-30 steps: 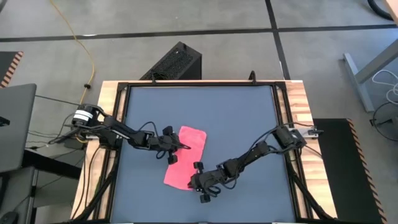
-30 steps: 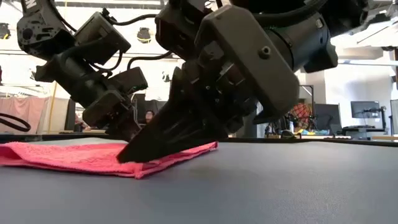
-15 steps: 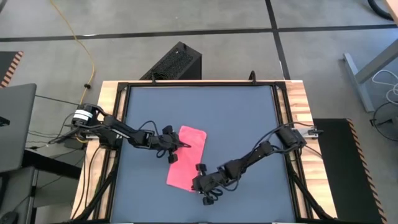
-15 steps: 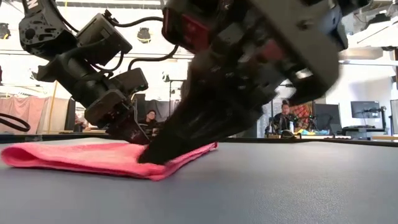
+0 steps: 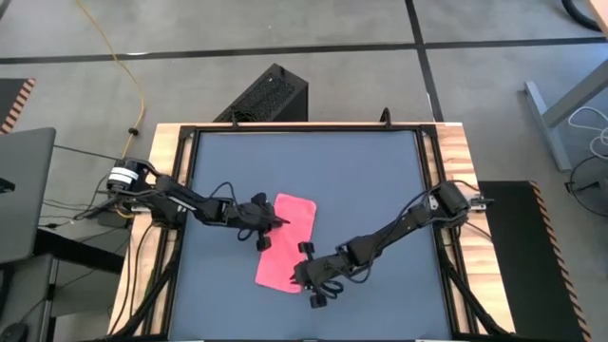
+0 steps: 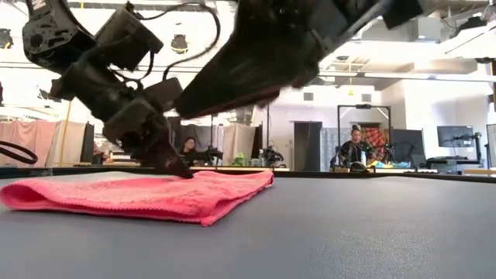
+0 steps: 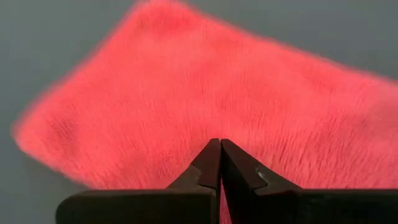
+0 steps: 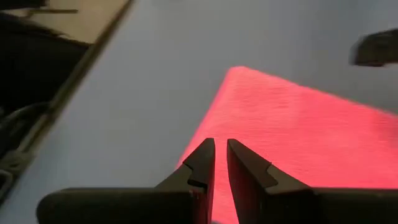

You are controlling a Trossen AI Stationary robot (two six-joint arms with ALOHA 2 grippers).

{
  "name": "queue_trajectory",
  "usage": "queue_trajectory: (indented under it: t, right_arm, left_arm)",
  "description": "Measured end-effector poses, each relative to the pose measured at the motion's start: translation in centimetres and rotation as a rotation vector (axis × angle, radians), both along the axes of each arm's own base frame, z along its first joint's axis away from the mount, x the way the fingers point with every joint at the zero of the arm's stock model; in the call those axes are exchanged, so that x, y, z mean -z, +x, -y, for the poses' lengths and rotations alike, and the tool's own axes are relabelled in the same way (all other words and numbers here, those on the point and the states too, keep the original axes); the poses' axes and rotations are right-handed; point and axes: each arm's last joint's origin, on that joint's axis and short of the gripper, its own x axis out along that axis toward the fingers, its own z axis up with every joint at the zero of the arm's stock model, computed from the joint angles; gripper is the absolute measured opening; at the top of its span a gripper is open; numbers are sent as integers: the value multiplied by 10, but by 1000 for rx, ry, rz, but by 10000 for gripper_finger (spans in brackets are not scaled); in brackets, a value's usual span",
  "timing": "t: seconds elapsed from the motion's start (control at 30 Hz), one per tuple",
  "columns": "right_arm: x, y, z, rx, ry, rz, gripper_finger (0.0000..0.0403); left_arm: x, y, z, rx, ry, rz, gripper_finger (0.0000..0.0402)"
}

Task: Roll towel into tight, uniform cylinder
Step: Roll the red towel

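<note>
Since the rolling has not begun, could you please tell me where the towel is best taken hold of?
Probably at the short near edge of the towel, coming in low from the table's front side. It lies flat and elongated, so rolling along its length suits it. The right gripper hangs lifted just by that end with jaws nearly shut; the left gripper hovers just over the towel's left edge.

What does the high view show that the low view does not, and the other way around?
Only the high view shows the table's wooden border, a black box on the floor behind it, and the towel's full outline, with one pincer at each side.

Only the low view shows the room behind, with a seated person, and that the right pincer is lifted off the towel while the left pincer holds its tip just above it.

Both show the pink towel lying flat, not yet rolled, and both arms.
</note>
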Motion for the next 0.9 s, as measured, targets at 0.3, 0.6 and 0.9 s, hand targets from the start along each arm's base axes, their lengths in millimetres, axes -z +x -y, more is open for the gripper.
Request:
queue_trajectory:
  t: [0.3,0.6,0.9]
  right_arm:
    - [15,0,35,190,-61,-28,68]
    - [29,-9,35,171,-13,-14,68]
    - [29,-9,35,171,-16,-13,68]
  left_arm:
    - [-9,1,-32,-102,64,29,0]
    - [-5,-6,-81,-207,28,4,0]
    - [-10,-5,-87,-145,10,52,0]
